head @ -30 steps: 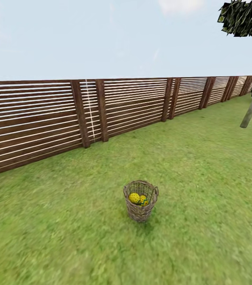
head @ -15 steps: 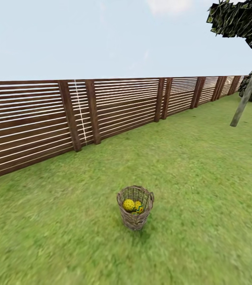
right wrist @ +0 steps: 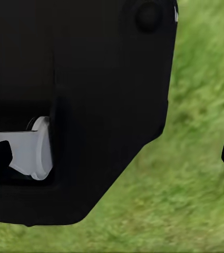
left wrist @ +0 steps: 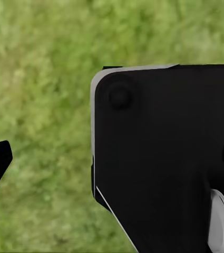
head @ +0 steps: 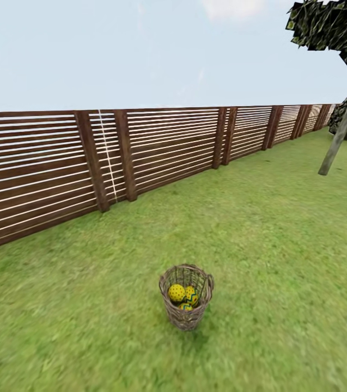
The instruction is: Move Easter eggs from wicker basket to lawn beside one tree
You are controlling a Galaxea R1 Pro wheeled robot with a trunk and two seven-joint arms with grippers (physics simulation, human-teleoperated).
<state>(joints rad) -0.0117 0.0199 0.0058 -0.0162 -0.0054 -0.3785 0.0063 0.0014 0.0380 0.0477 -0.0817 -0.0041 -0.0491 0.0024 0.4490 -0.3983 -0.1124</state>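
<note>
Wicker basket (head: 186, 296) of Easter eggs (head: 177, 293) lower in view than before, camera nearer; jaws' spread untellable.

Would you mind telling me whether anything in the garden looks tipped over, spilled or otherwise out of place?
Nothing stands out. The basket stands upright on the lawn with the eggs inside, none spilled onto the grass. The fence looks intact. The tree trunk leans, but shows no damage.
</note>
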